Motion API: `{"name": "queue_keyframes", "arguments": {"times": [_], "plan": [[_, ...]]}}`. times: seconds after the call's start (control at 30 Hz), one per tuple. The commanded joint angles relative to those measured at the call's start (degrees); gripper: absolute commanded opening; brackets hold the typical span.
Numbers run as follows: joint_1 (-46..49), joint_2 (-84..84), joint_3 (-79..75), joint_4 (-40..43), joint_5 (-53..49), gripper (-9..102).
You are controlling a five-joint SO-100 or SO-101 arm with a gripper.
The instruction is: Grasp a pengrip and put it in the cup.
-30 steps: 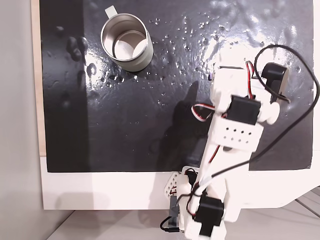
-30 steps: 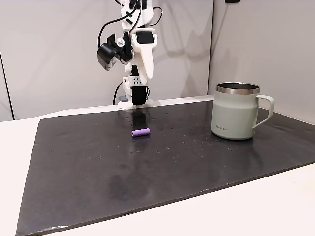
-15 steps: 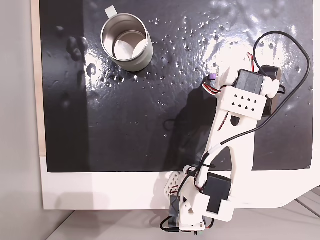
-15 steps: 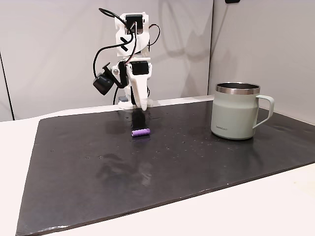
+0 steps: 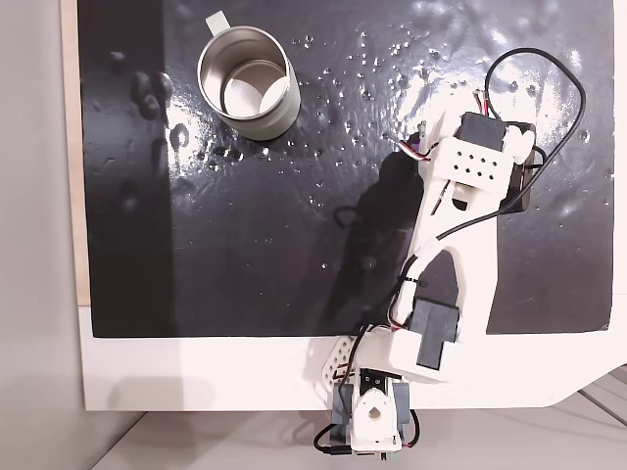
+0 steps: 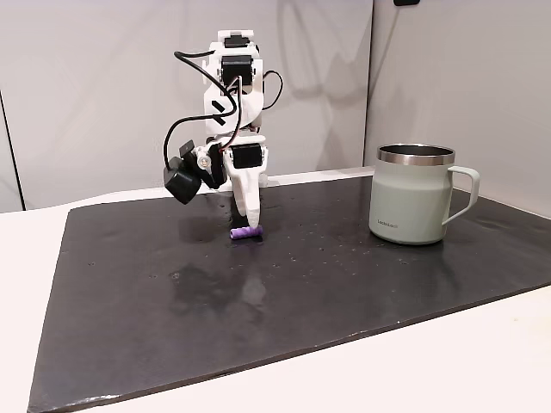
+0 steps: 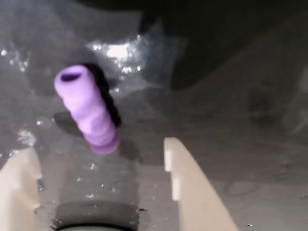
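Glossy black mat [image 6: 344, 292] w/ glare spots on white table [image 6: 482, 361]; pale grey wall panels [image 6: 86, 86] at far side.

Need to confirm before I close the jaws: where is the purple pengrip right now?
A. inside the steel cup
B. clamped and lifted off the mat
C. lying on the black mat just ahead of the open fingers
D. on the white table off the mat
C: in the wrist view the pengrip lies on the black mat, ahead of the open gripper, untouched by its fingers; the cup stands well apart.
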Motion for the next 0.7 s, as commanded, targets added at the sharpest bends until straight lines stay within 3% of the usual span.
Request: {"name": "queue_keyframes", "arguments": {"times": [0.0,0.2,0.5,0.67], "plan": [[1.3,-1.1,-4.7,-1.0,-1.2,25],[1.0,-5.3,-6.1,-1.8,-1.3,23],[0.4,-7.2,-6.3,-3.1,-1.4,0],[0.7,-5.3,-8.3,-0.6,-1.3,0]]}}
